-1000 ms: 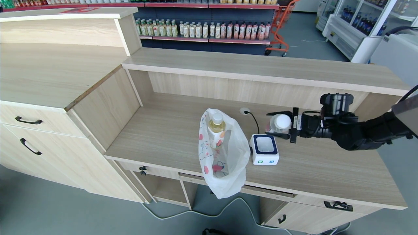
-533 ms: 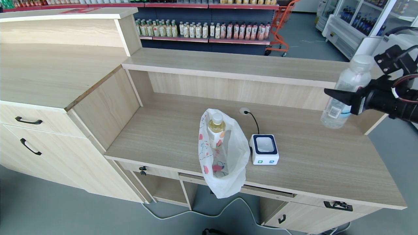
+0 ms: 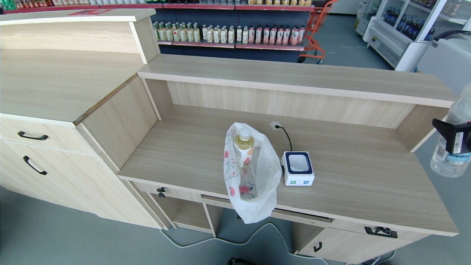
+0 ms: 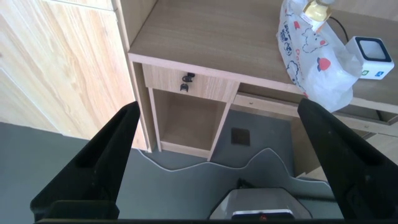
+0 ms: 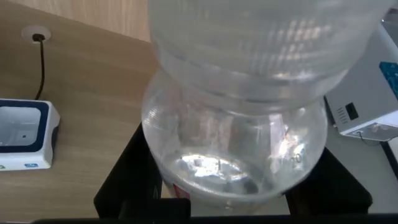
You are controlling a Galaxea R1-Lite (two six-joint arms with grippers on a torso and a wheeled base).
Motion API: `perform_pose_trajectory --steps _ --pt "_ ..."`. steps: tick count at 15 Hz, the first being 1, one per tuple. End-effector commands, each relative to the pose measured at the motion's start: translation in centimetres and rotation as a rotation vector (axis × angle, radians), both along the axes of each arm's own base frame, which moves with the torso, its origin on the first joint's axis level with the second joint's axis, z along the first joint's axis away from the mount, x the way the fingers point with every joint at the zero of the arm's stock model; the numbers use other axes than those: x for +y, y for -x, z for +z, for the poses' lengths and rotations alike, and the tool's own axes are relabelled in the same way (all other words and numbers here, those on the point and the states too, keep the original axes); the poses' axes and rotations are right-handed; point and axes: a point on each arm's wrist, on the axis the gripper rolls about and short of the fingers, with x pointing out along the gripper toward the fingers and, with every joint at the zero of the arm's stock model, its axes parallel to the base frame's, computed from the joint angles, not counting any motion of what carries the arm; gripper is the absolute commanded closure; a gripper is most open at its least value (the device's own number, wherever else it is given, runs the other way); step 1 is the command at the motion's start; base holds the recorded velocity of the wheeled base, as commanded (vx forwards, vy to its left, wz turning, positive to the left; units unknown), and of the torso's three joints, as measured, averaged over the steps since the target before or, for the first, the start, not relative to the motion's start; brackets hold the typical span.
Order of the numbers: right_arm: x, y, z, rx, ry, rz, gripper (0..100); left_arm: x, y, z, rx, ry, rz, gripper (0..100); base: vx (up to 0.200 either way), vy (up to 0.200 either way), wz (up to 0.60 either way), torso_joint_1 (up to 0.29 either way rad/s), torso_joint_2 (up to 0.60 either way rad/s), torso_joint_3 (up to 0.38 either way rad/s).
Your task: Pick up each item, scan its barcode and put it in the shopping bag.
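Shop counter [image 3: 349,176], clear ribbed plastic bottle [image 3: 447,165]

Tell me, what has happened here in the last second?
The right gripper, shut on the clear water bottle, swung from above the scanner out to the robot's right, past the end of the counter. The bottle went from lying level to nearly upright and has not been let go. The shopping bag, the tea bottle inside it and the scanner stayed put.
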Motion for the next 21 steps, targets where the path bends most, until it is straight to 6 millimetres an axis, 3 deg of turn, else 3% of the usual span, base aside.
perform_pose_trajectory --steps 1,5,7,9,12,16,19,21 --pt "0.2 0.3 0.1 -0.005 0.040 0.004 100 0.0 0.0 0.0 0.000 0.000 0.000 0 0.000 0.000 0.00 0.000 0.00 0.000" --pt "1.7 -0.9 -0.7 0.027 0.042 0.088 100 0.0 0.0 0.0 0.000 0.000 0.001 0 0.000 0.000 0.00 0.000 0.00 0.000" --pt "3.7 -1.7 -0.8 -0.059 -0.232 0.286 100 0.0 0.0 0.0 0.000 0.000 0.000 0 0.000 0.000 0.00 0.000 0.00 0.000" --pt "5.5 -1.8 -1.5 -0.086 -0.376 0.394 100 0.0 0.0 0.0 0.000 0.000 0.000 0 0.000 0.000 0.00 0.000 0.00 0.000" --pt "7.9 -2.1 -3.9 -0.007 -0.425 0.480 100 0.0 0.0 0.0 0.000 0.000 0.000 0 0.000 0.000 0.00 0.000 0.00 0.000" --pt "9.3 -5.8 -6.0 -0.040 -0.420 0.509 100 0.0 0.0 0.0 0.000 0.000 0.000 0 0.000 0.000 0.00 0.000 0.00 0.000" --pt "10.6 -6.9 -7.7 -0.021 -0.418 0.543 100 0.0 0.0 0.0 0.000 0.000 0.000 0 0.000 0.000 0.00 0.000 0.00 0.000" --pt "12.5 -7.2 -9.0 0.001 -0.405 0.594 100 0.0 0.0 0.0 0.000 0.000 0.000 0 0.000 0.000 0.00 0.000 0.00 0.000"
